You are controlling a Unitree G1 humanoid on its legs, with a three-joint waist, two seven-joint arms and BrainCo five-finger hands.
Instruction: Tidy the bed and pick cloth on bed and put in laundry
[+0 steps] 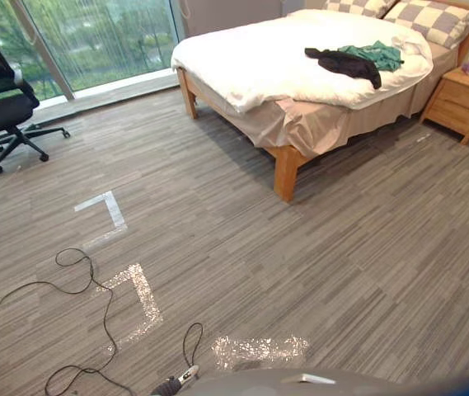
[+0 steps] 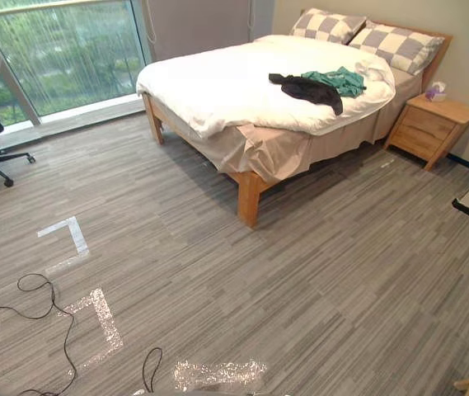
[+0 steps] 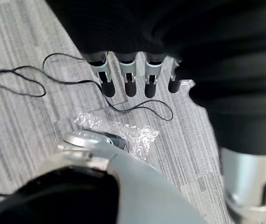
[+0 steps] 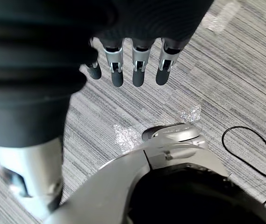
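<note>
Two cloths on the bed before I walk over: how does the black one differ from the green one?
The black cloth is stretched out long; the green cloth is bunched in a smaller heap. The black cloth lies farther from the checked pillows, the green cloth closer to them. Both lie crumpled on the white duvet, touching each other.

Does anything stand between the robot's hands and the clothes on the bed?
Nothing visible does. The black cloth and green cloth lie on the bed; between it and the robot is just floor with flat tape marks. The left hand and right hand hang open over that floor.
</note>
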